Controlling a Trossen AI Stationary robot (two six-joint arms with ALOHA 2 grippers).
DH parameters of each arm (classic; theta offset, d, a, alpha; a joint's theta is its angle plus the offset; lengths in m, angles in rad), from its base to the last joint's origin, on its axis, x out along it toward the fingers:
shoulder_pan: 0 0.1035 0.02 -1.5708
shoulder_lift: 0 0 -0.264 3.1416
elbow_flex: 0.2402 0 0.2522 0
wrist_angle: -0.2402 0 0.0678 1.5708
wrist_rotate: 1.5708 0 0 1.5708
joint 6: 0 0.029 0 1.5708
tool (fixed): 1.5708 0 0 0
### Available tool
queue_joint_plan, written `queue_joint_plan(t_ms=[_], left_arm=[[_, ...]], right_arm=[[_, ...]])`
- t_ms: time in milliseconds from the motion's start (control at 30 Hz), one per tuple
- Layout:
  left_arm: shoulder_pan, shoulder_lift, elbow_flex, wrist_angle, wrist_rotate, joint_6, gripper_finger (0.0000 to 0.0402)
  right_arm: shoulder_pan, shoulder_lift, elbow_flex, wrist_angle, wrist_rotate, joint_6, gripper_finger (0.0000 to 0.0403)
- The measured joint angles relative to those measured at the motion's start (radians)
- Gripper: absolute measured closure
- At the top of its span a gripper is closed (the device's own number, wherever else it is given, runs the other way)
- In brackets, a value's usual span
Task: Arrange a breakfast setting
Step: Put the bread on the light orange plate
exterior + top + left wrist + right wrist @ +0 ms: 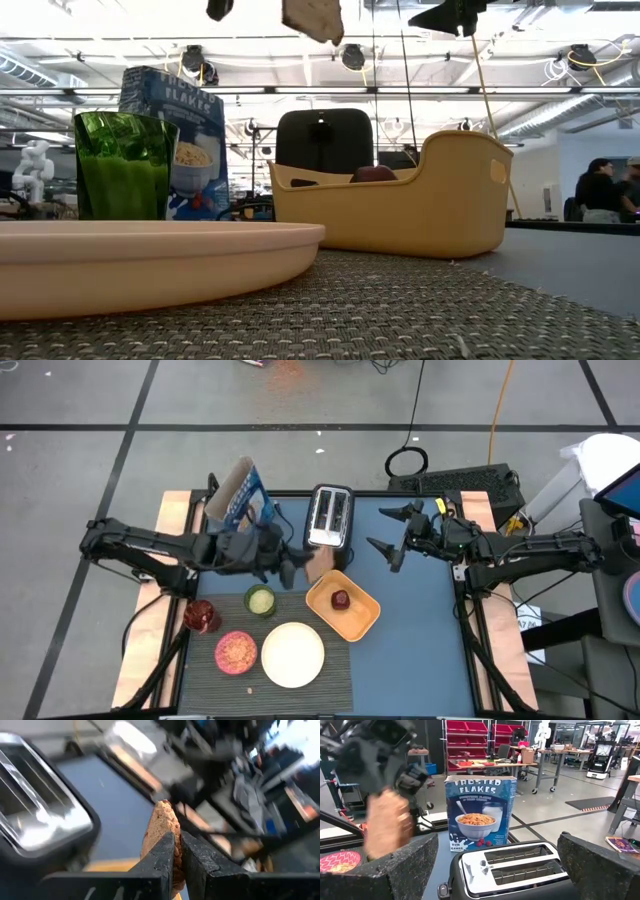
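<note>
Left hand [177, 851] clenched on toast slice [161, 827], held edge-on in front of toaster [40, 815], right hand [393, 532] released

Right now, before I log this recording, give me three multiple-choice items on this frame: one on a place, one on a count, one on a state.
1. Where is the brown toast slice?
A. On the round white plate
B. Held in the air by the left hand
C. In the toaster

2. How many slots does the silver-black toaster have?
A. One
B. Two
C. Four

3. How is the right hand?
A. Open and holding nothing
B. Shut on a spoon
C. Shut on the cereal box

Answers:
1 B: the left hand pinches the slice above the table, short of the round white plate.
2 B: the right wrist view shows two slots.
3 A: its fingers stand wide apart near the toaster with nothing between them.
</note>
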Motion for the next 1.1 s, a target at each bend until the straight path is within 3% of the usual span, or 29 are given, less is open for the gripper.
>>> queue_joint_plan(t_ms=[200, 667, 867, 1100], left_arm=[[-0.093, -0.001, 0.0, -0.11, 0.1, -0.106, 0.0371], [-0.322, 0.087, 0.0, -0.142, 0.147, -0.412, 0.0371], [-0.374, 0.18, 0.0, -0.14, 0.149, -0.504, 0.0371], [-0.385, 0.272, -0.001, -0.116, 0.234, -0.52, 0.0371]], right_arm=[[0.0, 0.0, 0.0, -0.002, 0.0, 0.0, 0.0009], [0.0, 0.0, 0.0, -0.001, 0.0, 0.0, 0.0009], [0.0, 0.0, 0.0, -0.002, 0.0, 0.0, 0.0009], [0.0, 0.0, 0.0, -0.001, 0.0, 0.0, 0.0009]])
